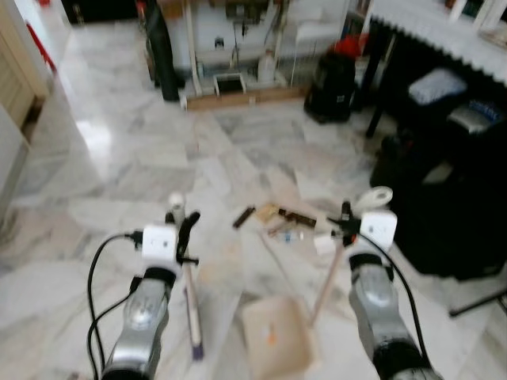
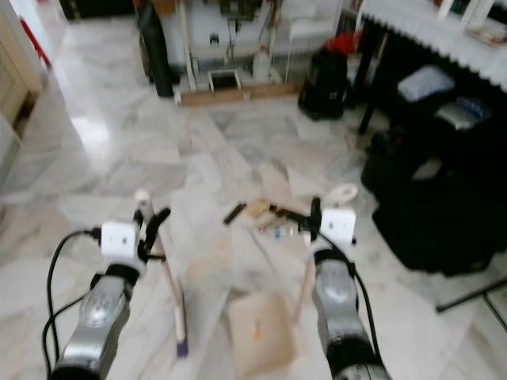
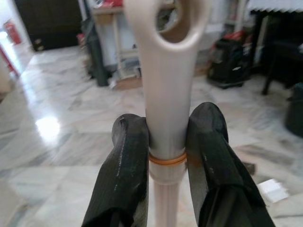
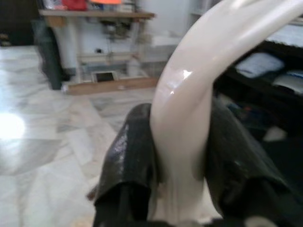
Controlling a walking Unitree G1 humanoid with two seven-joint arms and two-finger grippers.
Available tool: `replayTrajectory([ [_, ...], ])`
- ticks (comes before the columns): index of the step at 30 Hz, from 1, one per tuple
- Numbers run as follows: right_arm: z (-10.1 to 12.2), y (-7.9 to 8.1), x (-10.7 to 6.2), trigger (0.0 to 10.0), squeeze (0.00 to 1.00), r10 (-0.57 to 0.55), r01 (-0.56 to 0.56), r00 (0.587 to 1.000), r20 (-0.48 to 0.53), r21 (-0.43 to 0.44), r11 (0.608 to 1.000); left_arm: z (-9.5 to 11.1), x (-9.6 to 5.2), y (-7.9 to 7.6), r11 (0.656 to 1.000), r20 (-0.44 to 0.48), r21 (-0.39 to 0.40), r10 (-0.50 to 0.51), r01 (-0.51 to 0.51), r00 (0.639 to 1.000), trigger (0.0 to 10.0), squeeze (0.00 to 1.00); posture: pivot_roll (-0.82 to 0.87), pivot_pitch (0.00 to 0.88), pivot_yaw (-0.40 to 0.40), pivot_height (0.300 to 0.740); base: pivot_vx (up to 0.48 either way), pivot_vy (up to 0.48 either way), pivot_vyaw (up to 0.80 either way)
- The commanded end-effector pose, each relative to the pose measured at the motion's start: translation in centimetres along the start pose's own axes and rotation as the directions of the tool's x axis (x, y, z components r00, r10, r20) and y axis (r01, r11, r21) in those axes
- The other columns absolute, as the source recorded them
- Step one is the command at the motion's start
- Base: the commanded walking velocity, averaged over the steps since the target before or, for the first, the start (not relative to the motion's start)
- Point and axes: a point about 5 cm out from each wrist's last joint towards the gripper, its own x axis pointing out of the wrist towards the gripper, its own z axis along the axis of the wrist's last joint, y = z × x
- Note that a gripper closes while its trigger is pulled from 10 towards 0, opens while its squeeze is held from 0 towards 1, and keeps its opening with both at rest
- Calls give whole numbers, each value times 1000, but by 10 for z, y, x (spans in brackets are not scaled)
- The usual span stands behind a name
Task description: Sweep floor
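1. The broom (image 1: 190, 305) stands lower left of centre in the left eye view, its pale handle rising to a looped top by the left claw (image 1: 184, 229), its head low on the marble floor (image 1: 119, 158).
2. The left claw is clamped on that handle; in the left wrist view its black fingers (image 3: 125, 161) press either side of the shaft just above an orange band.
3. The dustpan (image 1: 273, 332) lies bottom centre, tan, with a slim handle slanting up to the right claw (image 1: 346, 222).
4. The right claw grips the handle's curved cream top, fingers (image 4: 128, 161) tight on both sides.
5. A litter pile (image 1: 277, 218) of scraps sits mid-frame between the arms, beyond the dustpan.
6. A black bag (image 1: 444, 214) fills the right edge; a surface with a white cloth (image 1: 444, 28) is upper right.
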Motion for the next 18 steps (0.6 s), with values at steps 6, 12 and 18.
replayTrajectory([
  [6, 7, -1, 2, 10000, 0, -14, 13, 999, 35, 38, 999, 9, 6, -5, 1000, 44, -5, -11, 11, 999, 10000, 0, 70, 49, -13, 740, 308, 0, 0],
  [12, 7, -1, 2, 10000, 0, -15, 14, 999, 34, 31, 999, 9, 5, -5, 1000, 40, -7, -14, 14, 999, 10000, 0, 65, 57, -13, 740, 308, 0, 0],
  [18, 7, -1, 2, 10000, 0, -15, 14, 999, 33, 31, 999, 9, 5, -6, 1000, 39, -9, -15, 16, 999, 10000, 0, 64, 60, -13, 740, 306, 0, 0],
])
